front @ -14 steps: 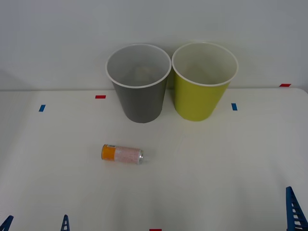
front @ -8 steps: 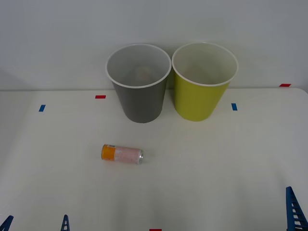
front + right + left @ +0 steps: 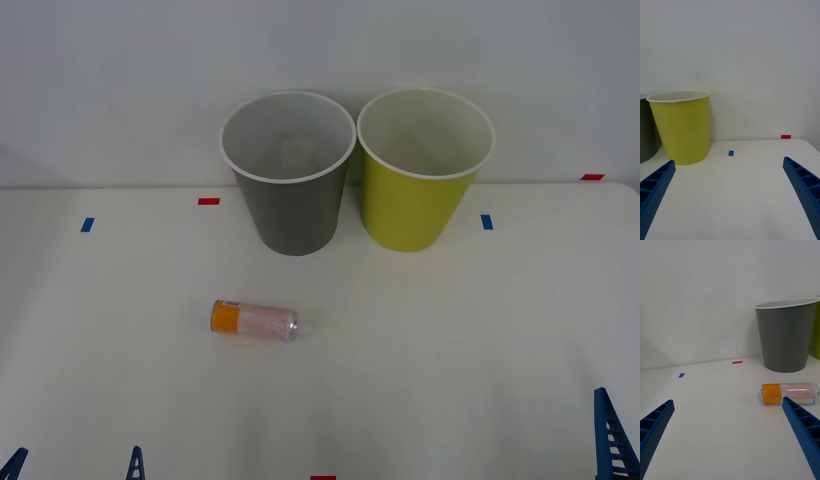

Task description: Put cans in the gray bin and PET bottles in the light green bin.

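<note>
Right now the can [image 3: 254, 320] lies on its side on the white table [image 3: 450, 340], orange end toward the robot's left, in front of the gray bin [image 3: 290, 175] and apart from it. Beside that stands the light green bin [image 3: 424, 170], their rims nearly touching. High above the near edge, the left gripper [image 3: 728, 435] and right gripper [image 3: 728, 191] both have their fingers spread wide, holding nothing.
</note>
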Motion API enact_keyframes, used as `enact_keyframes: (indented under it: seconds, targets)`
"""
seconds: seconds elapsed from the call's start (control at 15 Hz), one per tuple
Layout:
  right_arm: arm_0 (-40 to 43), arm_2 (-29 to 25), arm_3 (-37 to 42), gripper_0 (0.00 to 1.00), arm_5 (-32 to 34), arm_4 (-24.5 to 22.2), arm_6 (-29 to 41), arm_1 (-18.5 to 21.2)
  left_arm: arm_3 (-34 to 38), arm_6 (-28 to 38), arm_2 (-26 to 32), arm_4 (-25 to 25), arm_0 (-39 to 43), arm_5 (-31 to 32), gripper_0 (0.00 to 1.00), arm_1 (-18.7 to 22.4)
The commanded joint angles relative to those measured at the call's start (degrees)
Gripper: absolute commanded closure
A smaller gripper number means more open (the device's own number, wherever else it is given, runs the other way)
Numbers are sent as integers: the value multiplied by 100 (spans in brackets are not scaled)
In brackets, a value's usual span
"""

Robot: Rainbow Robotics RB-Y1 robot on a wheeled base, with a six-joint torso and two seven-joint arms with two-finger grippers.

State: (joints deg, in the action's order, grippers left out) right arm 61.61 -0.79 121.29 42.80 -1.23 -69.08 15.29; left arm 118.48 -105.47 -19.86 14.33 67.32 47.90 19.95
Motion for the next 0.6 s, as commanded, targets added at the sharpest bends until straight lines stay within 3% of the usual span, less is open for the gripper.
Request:
enact_keyframes:
  seconds: [0.07,0.6]
  targets:
    - [0,0,0,0,0,0,0,0,0,0,0,0,0,0,0,0]
    - [0,0,0,0,0,0,0,0,0,0,0,0,0,0,0,0]
